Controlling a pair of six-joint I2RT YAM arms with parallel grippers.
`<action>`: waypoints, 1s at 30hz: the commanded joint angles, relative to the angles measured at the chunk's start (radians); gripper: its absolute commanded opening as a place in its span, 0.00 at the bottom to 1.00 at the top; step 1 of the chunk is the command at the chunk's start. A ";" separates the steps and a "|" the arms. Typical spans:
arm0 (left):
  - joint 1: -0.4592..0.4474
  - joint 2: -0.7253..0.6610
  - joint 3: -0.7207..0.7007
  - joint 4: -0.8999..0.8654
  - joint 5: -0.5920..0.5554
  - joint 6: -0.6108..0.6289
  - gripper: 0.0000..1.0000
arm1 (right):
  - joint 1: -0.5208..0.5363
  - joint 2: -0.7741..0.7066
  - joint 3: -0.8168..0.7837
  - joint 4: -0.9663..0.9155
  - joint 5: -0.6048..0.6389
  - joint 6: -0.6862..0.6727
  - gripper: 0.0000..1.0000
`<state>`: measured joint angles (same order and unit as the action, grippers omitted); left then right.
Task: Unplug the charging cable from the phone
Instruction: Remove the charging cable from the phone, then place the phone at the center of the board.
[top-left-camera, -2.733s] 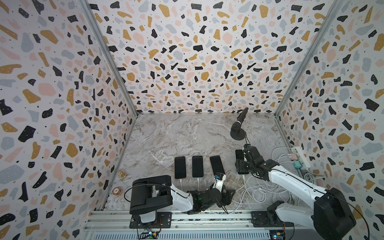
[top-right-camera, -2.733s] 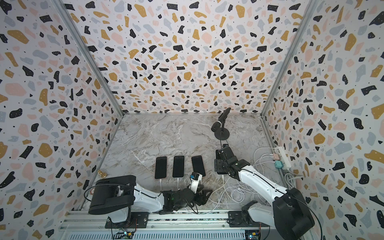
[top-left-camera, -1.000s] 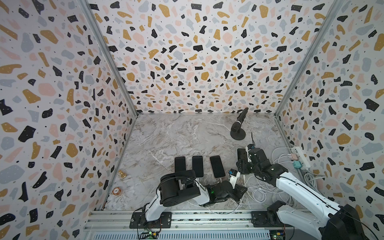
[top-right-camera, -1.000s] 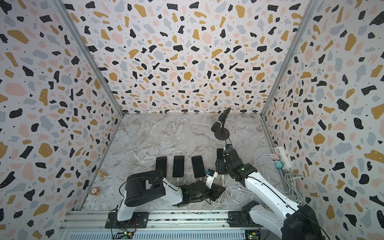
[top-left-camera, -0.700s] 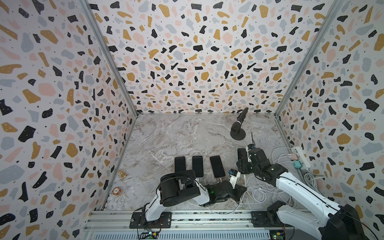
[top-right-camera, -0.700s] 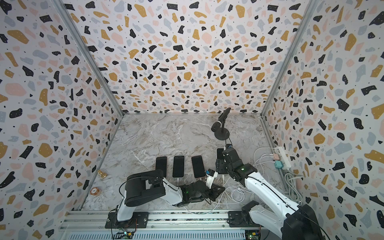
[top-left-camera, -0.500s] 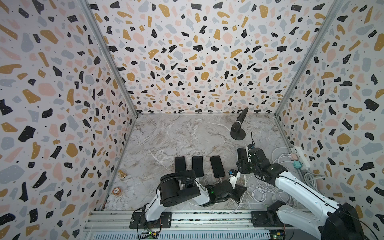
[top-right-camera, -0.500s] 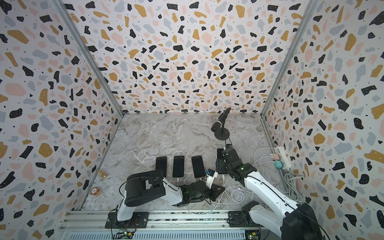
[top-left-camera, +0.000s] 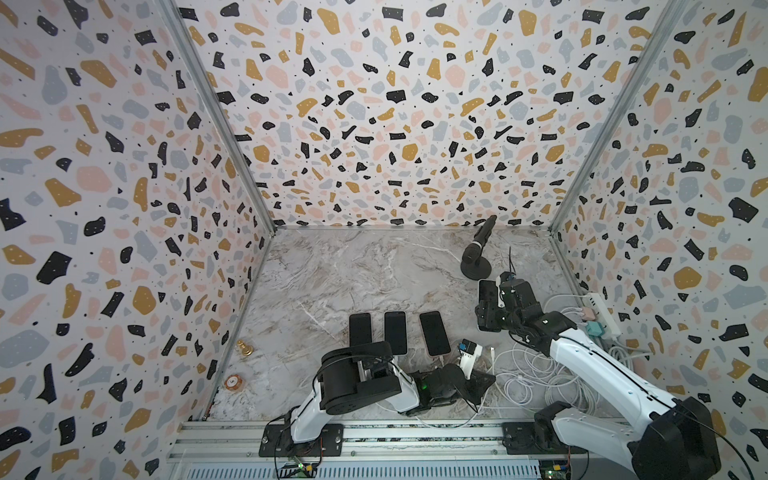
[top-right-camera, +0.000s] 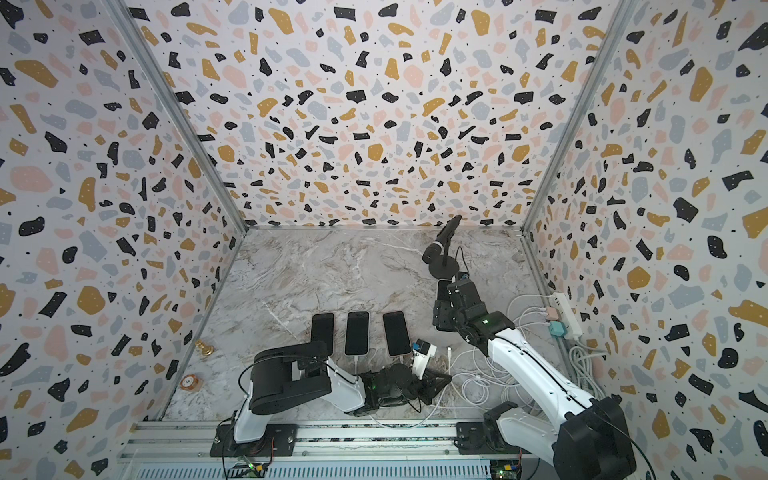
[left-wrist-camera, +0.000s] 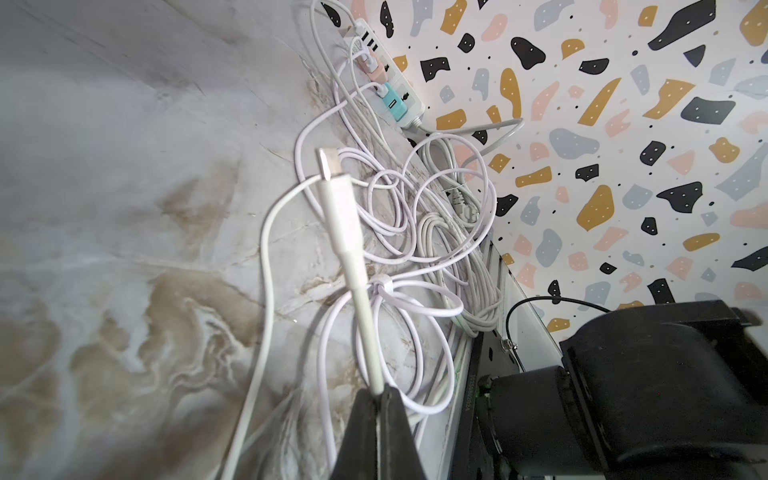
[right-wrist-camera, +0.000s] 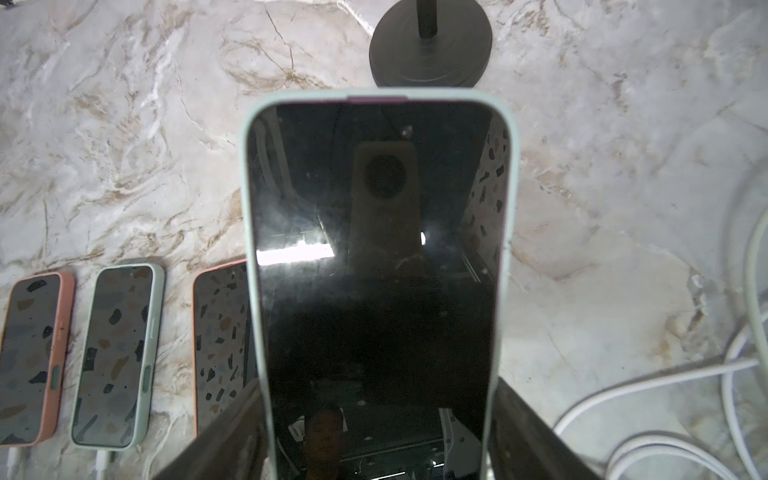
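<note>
On the table (top-left-camera: 353, 270), a row of three phones (top-left-camera: 395, 332) lies side by side toward 6 o'clock. At 2 o'clock from the row, the fourth phone (top-left-camera: 485, 293) sits between the jaws of the right gripper (right-wrist-camera: 376, 415). The microphone stand (top-left-camera: 476, 268) is just beside it at 12 o'clock. The power strip (top-left-camera: 600, 311) lies along the 3 o'clock edge. Coiled cables (top-left-camera: 536, 374) lie at 5 o'clock, where the left gripper (left-wrist-camera: 378, 390) pinches the charging cable (left-wrist-camera: 340, 216), its plug apart from every phone.

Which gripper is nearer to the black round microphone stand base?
Right. The right gripper, holding a mint-cased phone, is just beside the base; the left gripper, pinching a white cable, is far off.
</note>
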<state>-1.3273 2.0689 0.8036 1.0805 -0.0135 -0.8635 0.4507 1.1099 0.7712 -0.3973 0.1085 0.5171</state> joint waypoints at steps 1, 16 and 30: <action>-0.002 0.000 -0.015 0.043 -0.011 0.052 0.00 | -0.004 -0.010 0.043 -0.012 0.005 0.013 0.00; 0.003 -0.776 -0.191 -0.725 -0.416 0.290 0.70 | -0.014 0.170 0.074 -0.169 -0.011 0.000 0.00; 0.045 -1.254 -0.202 -1.444 -0.718 0.075 0.84 | -0.041 0.387 0.067 -0.026 -0.002 0.003 0.00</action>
<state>-1.2892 0.8383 0.6193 -0.2192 -0.6708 -0.7231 0.4248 1.4746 0.8089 -0.4519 0.0811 0.5171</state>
